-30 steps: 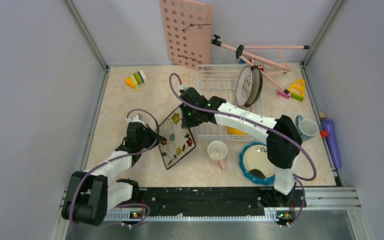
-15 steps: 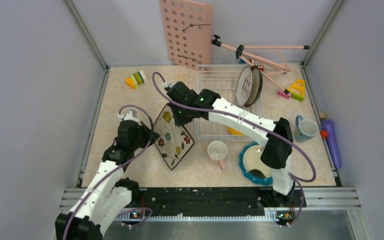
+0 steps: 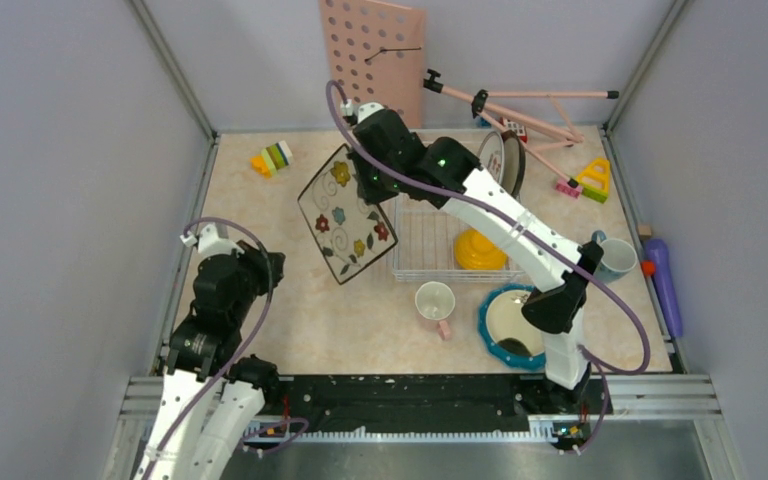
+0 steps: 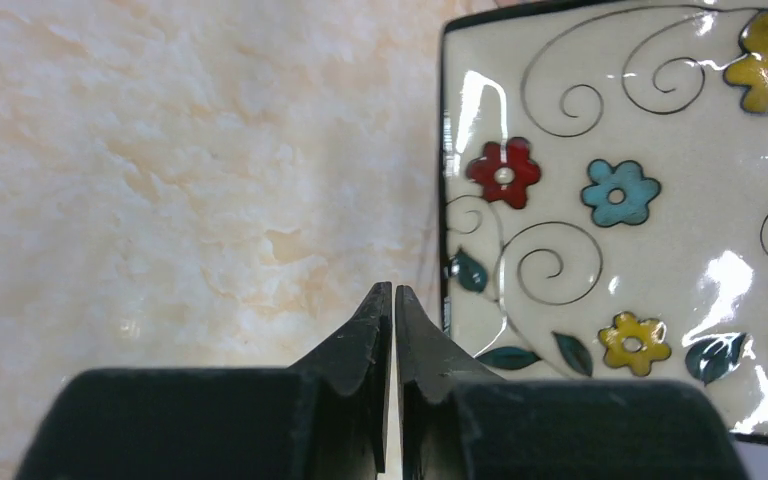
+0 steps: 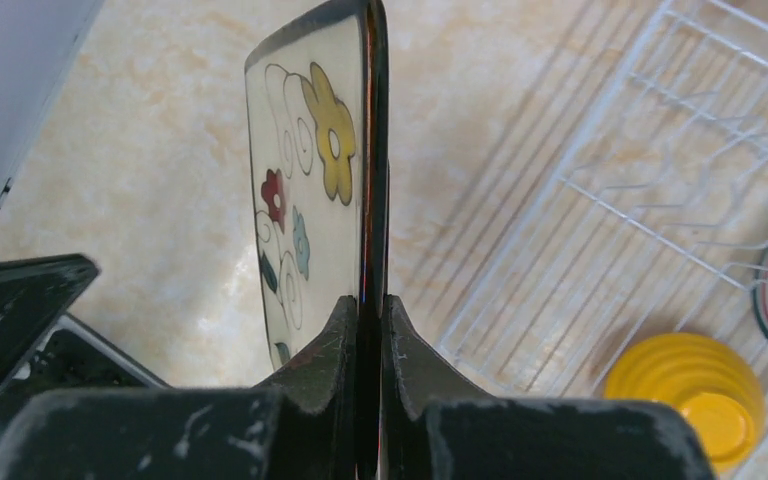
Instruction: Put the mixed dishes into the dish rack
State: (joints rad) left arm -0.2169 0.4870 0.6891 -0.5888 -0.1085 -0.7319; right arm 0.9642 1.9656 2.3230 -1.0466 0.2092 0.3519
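Right tool tight on floral plate

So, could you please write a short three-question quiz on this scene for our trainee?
1. True or false: the right claw is shut on the edge of the square floral plate.
2. Which dish sits inside the dish rack? A) pink cup B) yellow-orange bowl C) teal dotted dish
3. Fill in: the left claw is shut and holds ____.
Key: 1 true; 2 B; 3 nothing.
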